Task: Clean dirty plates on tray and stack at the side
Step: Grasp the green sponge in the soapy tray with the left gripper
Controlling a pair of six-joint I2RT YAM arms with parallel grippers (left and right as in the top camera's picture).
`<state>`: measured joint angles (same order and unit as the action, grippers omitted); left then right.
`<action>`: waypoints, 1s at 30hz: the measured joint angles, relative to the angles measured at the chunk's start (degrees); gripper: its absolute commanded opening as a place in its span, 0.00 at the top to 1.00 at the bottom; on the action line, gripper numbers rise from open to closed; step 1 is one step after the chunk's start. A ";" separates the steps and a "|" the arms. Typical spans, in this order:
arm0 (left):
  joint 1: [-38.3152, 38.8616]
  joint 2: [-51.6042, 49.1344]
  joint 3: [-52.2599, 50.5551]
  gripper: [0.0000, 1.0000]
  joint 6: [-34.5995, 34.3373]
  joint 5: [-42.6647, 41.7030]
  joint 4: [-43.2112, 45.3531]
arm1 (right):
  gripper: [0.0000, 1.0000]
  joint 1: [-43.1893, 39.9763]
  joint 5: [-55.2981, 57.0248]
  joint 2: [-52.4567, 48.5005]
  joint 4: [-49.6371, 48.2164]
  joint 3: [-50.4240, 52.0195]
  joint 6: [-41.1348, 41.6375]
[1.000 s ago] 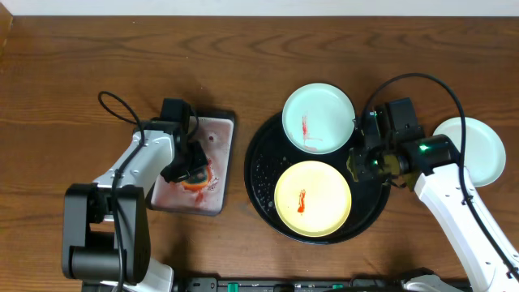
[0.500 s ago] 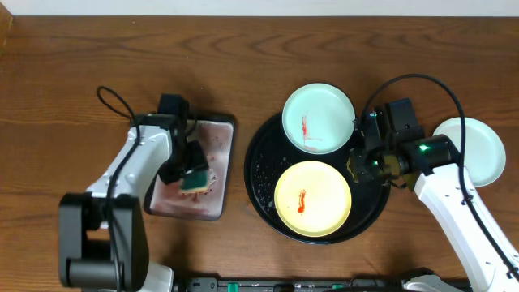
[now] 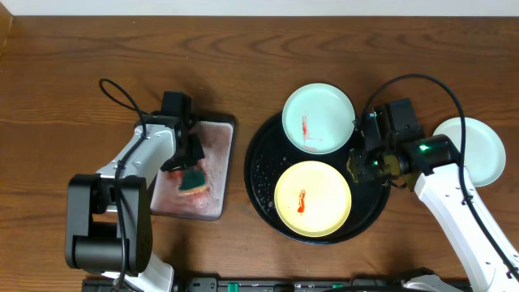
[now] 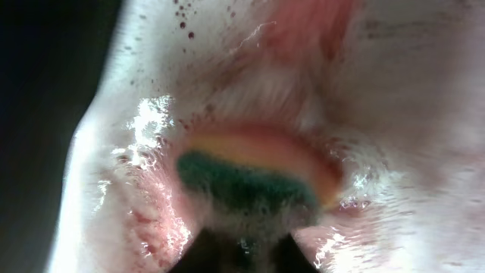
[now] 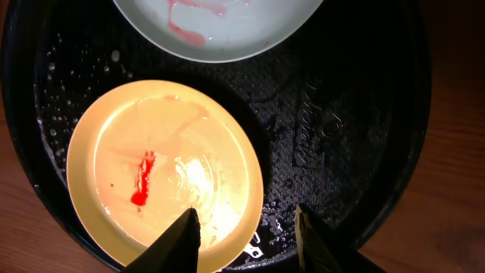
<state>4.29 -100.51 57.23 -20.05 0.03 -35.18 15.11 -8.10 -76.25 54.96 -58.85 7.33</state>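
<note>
Yellow and glossy, the yellow plate (image 3: pixel 313 199) is round and shallow and lies in the lower half of the tray (image 3: pixel 258 174). It has a short red streak left of its middle and wet glare across its face. Just above it a mint plate (image 3: pixel 318 118) sits at the top of the tray, its far edge over the raised rim, with a red smear near its lower left. The tray is a wide black disc with a pebbled floor, beaded with water droplets.

The right pincer (image 5: pixel 246 214) hangs over the tray's right side at the yellow plate's edge, its dark fingers spread with nothing between them. At the right edge of the overhead view a second mint plate (image 3: pixel 480 150) rests on the wooden counter (image 3: pixel 81 65), off the tray and partly hidden by the right arm.

Left of centre, a small tray (image 3: pixel 217 136), rectangular, white and dark-rimmed, is wet and stained pink. On it the left pincer (image 4: pixel 246 256) is pressed together on a sponge (image 4: pixel 242 186), which has a rough green face and a yellow layer.
</note>
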 measured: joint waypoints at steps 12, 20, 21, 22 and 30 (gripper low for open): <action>0.07 4.68 1.11 0.41 0.44 -0.63 -8.11 | 0.61 0.00 0.00 0.00 0.11 0.00 0.11; 0.07 9.49 1.79 0.54 0.59 -3.80 -14.82 | 0.60 0.02 0.00 0.00 0.00 0.00 0.11; 0.09 9.44 1.62 0.55 0.55 -4.26 -14.29 | 0.60 0.02 0.00 0.00 0.04 0.00 0.11; 0.24 9.44 1.07 0.57 0.61 -4.68 -12.76 | 0.60 0.02 0.00 0.00 0.15 0.00 0.11; 0.33 7.50 -7.23 0.85 0.46 -5.84 -1.42 | 0.60 0.02 0.00 0.00 1.97 0.00 0.17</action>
<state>4.62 -93.01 50.00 -19.59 -5.80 -36.60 15.14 -8.10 -76.25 56.93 -58.85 7.51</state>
